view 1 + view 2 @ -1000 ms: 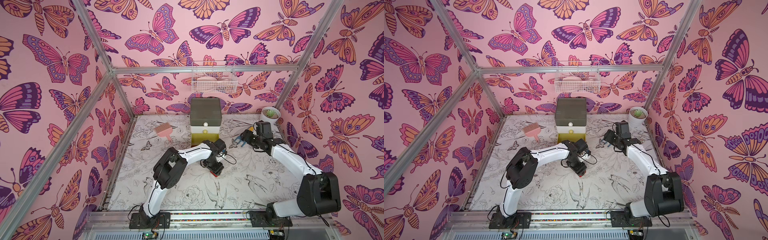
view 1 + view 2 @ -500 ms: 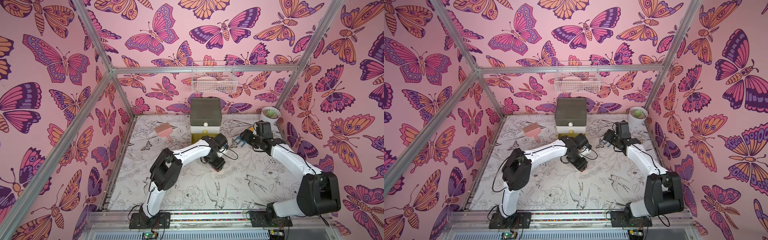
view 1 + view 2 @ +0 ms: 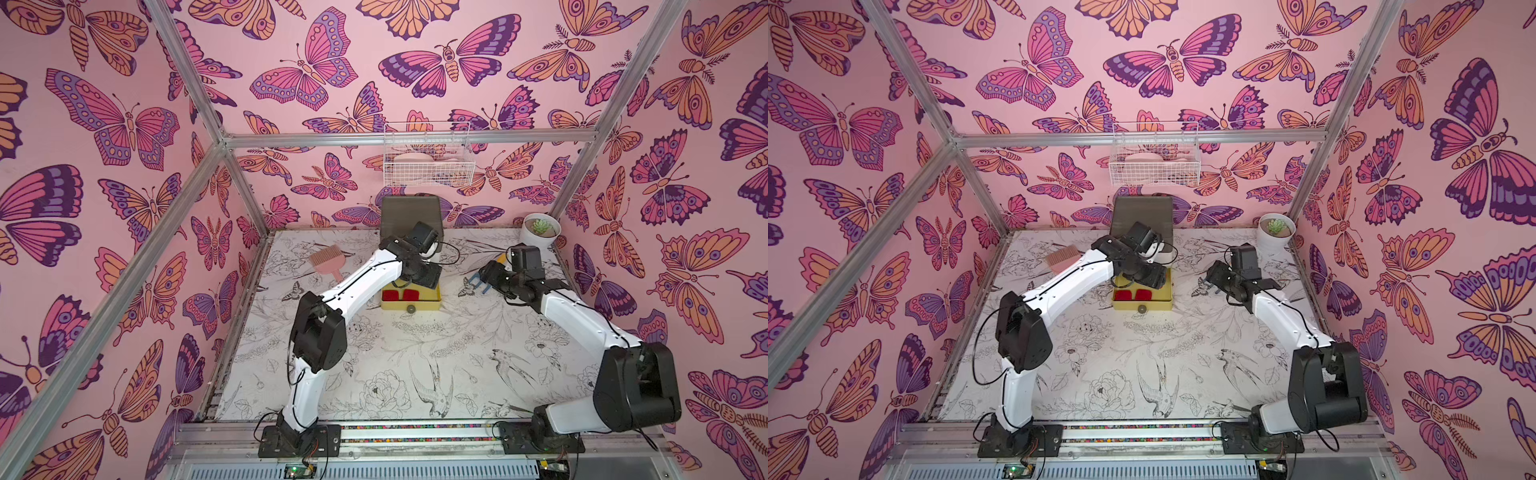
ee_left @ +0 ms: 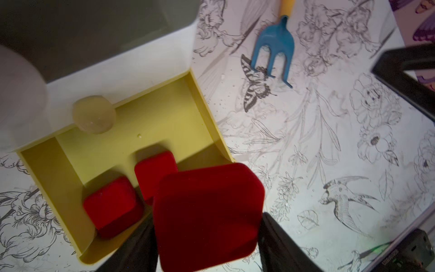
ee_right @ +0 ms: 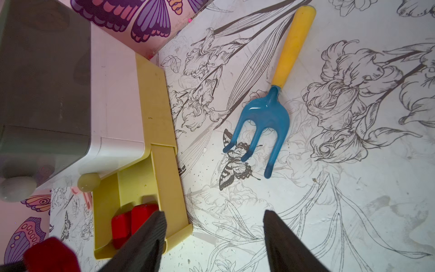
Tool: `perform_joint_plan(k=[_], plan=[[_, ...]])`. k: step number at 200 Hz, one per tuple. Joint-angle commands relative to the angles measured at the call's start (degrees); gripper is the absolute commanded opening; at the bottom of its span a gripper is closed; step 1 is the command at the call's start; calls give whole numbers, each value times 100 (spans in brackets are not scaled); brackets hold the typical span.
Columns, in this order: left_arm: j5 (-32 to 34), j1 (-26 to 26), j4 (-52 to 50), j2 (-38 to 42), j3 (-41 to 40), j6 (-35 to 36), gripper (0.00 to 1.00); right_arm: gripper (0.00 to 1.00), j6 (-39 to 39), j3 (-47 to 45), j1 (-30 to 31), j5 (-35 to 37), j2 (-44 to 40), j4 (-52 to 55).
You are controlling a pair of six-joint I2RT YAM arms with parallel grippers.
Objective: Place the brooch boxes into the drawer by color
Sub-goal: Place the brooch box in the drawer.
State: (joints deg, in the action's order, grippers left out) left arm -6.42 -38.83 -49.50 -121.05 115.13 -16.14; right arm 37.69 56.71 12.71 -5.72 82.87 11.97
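Brooch box flat over drawer

left arm: reaching forward, elbow bending, wrist tipping down over the open front of the drawer chest. left gripper: clamping a red brooch box between both fingers. right arm: stretching forward, right of the chest. right gripper: hanging with jaws apart, gripping nothing.

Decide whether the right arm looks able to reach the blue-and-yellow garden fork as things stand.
Probably yes: the garden fork lies on bare table ahead of the right gripper, jaws open, nothing between them. The left gripper, holding a red brooch box over the yellow drawer, is well aside.
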Motion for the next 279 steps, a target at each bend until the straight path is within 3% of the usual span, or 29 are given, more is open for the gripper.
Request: perform_joint_plan(k=[1, 81, 279], plan=[[-323, 135, -118, -384, 234, -545, 66, 71, 4, -54, -41, -44, 44, -1], [-563, 95, 279, -802, 181, -1152, 66, 71, 18, -237, -76, -57, -84, -54], [-443, 46, 384, -1093, -125, -961, 70, 71, 89, -494, -76, 9, -184, -142]])
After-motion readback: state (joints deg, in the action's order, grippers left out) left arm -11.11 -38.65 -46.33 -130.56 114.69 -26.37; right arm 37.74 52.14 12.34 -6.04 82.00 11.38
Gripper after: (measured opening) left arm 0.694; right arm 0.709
